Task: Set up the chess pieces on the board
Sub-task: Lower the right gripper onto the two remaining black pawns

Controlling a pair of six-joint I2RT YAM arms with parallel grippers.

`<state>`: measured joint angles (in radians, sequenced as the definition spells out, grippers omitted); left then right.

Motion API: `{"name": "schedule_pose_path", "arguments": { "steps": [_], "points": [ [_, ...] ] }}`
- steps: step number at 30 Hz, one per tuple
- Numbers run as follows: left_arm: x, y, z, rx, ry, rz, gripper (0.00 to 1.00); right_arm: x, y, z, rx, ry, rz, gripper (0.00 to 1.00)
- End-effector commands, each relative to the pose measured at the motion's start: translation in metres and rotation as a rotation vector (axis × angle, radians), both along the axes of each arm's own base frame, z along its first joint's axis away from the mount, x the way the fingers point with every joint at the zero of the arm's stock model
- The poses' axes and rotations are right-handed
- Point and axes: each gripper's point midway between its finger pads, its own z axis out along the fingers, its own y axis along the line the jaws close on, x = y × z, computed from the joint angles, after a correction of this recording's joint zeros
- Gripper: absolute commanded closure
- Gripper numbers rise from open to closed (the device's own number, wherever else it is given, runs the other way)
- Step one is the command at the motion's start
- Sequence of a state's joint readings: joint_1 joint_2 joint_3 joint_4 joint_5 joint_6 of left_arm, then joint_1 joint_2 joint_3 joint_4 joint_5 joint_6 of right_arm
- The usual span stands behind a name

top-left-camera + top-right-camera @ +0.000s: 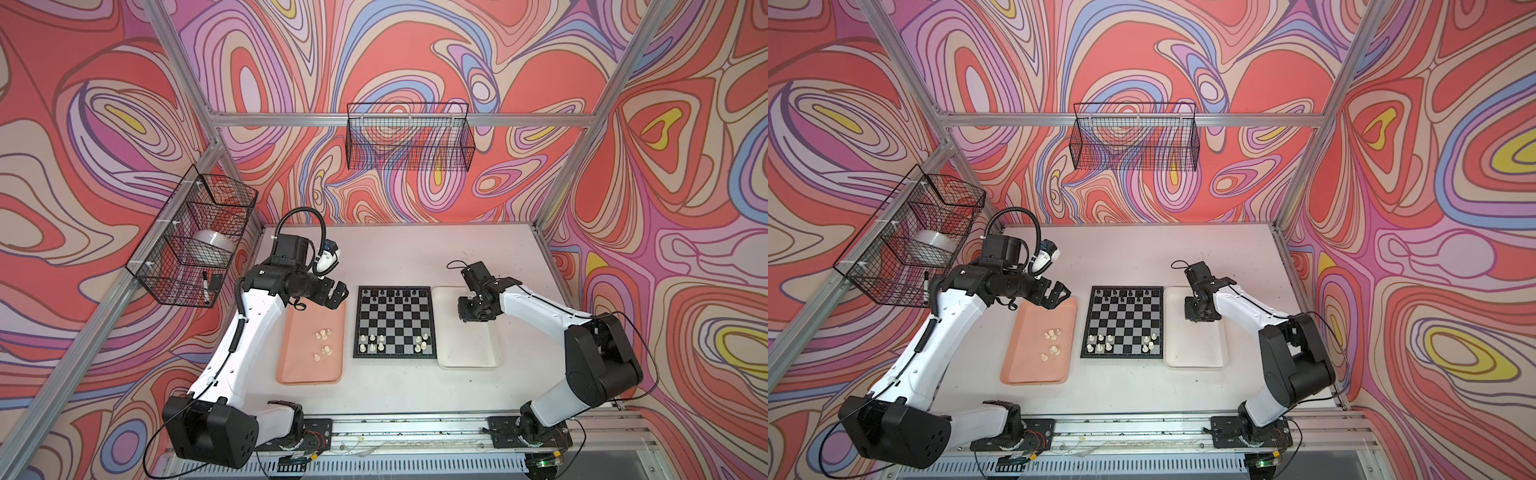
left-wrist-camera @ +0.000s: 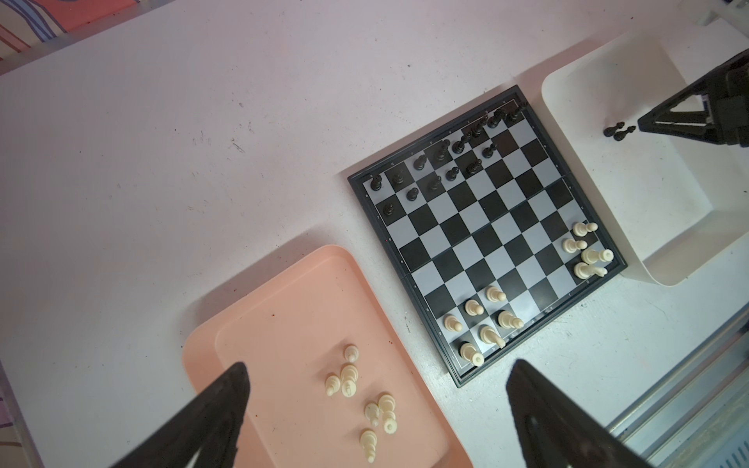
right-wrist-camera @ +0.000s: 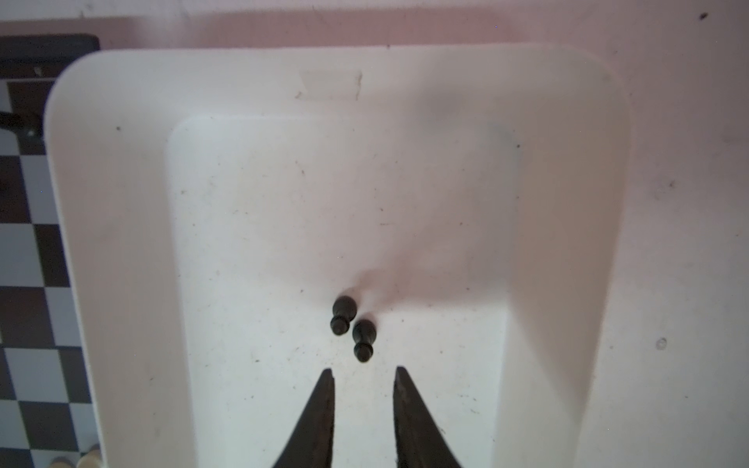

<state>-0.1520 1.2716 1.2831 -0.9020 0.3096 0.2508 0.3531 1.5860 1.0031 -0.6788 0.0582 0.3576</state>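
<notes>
The board [image 1: 395, 322] lies mid-table, with black chess pieces [image 1: 390, 295] on its far rows and cream chess pieces [image 1: 374, 344] in both near corners. More cream pieces [image 2: 364, 401] lie and stand in the pink tray [image 1: 307, 374] to its left. My left gripper [image 1: 338, 294] hangs wide open above that tray's far end, empty. In the right wrist view, two black pawns [image 3: 352, 324] lie side by side in the white tray [image 3: 121, 202]. My right gripper [image 3: 363, 369] hovers just short of them, its jaws slightly open with nothing between.
A wire basket [image 1: 409, 137] hangs on the back wall. Another wire basket [image 1: 195, 237] on the left wall holds a white bowl and a marker. The arms' base rail [image 1: 407, 432] runs along the table's front edge.
</notes>
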Motion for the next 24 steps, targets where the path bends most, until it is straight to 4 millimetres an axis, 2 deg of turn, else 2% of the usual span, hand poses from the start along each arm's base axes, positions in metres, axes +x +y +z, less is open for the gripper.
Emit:
{"name": "schedule_pose_path", "arguments": {
  "steps": [1,24],
  "points": [
    [-0.007,-0.001,0.002,0.005,0.005,-0.014,0.00,0.003,-0.001,-0.005,0.005,0.002,-0.009,0.75],
    [-0.009,0.000,0.001,0.012,0.006,-0.017,0.00,-0.002,-0.004,-0.021,0.001,0.031,-0.022,0.78]
  ]
}}
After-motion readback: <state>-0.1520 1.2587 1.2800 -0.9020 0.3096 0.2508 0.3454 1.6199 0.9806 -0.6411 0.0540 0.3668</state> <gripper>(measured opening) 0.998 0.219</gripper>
